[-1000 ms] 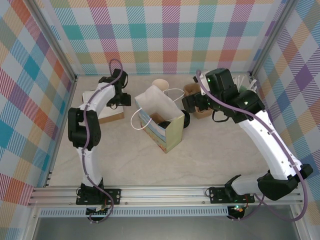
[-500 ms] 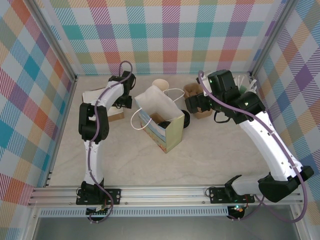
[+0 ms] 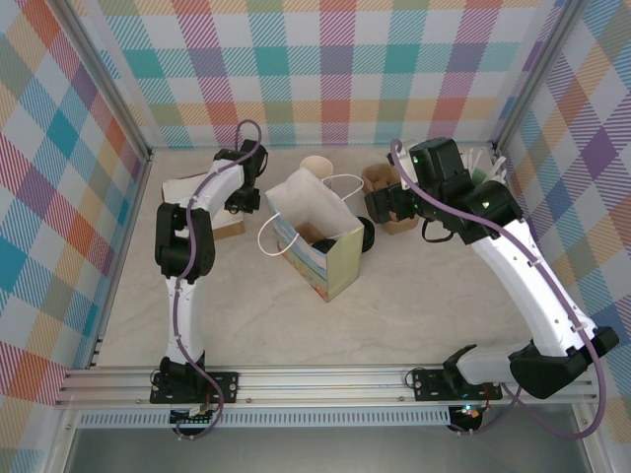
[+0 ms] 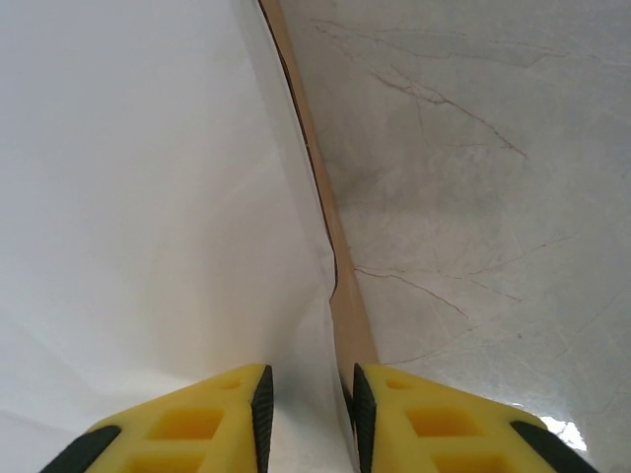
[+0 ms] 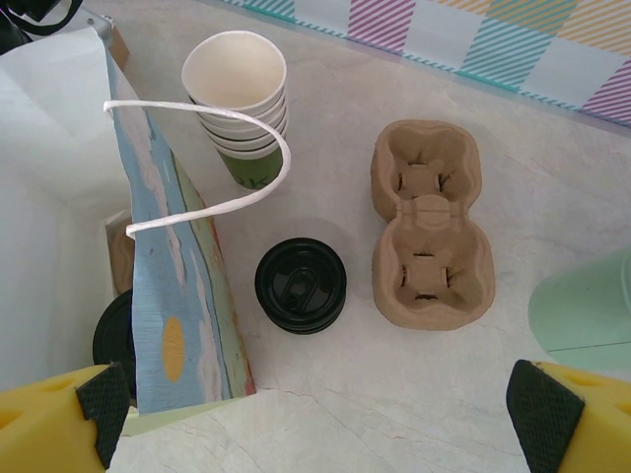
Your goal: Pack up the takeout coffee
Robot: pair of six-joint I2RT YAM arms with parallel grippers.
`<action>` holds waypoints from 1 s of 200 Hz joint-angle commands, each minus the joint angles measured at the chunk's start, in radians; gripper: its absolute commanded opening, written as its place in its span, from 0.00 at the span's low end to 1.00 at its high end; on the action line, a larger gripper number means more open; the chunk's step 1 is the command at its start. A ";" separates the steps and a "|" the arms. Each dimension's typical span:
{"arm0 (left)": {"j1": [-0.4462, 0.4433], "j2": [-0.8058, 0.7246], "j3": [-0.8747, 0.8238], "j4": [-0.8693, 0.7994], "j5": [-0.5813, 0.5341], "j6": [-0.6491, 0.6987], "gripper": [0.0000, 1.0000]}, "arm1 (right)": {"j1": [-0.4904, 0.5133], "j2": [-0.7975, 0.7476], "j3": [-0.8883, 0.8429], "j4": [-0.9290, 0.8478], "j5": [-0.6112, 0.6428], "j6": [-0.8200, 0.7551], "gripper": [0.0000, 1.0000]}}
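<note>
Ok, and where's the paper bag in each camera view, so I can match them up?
Top external: the paper bag stands open mid-table, between the two arms.
Left wrist: apparently its white wall, on the left, reaching down to the left gripper.
Right wrist: at the left edge, its blue printed side facing the black lids.
Shared landmark: the veined grey tabletop; those lids also lie right of the bag in the top view.

glossy black plastic lid (image 5: 301, 286), rough pulp tray (image 5: 432, 239)

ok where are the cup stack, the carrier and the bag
cup stack (image 5: 235, 71): right wrist view, inside of the top cup
carrier (image 5: 432, 209): right wrist view, its middle ridge
bag (image 5: 163, 271): right wrist view, its blue side
</note>
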 commanded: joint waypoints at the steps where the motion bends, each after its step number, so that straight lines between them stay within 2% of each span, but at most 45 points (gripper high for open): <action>1: -0.009 -0.028 0.025 -0.032 -0.009 0.005 0.26 | -0.007 0.004 -0.004 0.031 -0.009 0.020 1.00; 132: -0.006 -0.071 0.052 -0.035 -0.032 0.022 0.23 | -0.007 0.019 -0.008 0.025 -0.015 0.025 1.00; 180: 0.000 -0.072 0.047 -0.038 -0.033 0.027 0.16 | -0.007 0.018 -0.010 0.024 -0.014 0.026 1.00; 200: 0.002 -0.070 0.039 -0.038 -0.031 0.027 0.10 | -0.007 0.015 -0.011 0.024 -0.011 0.026 1.00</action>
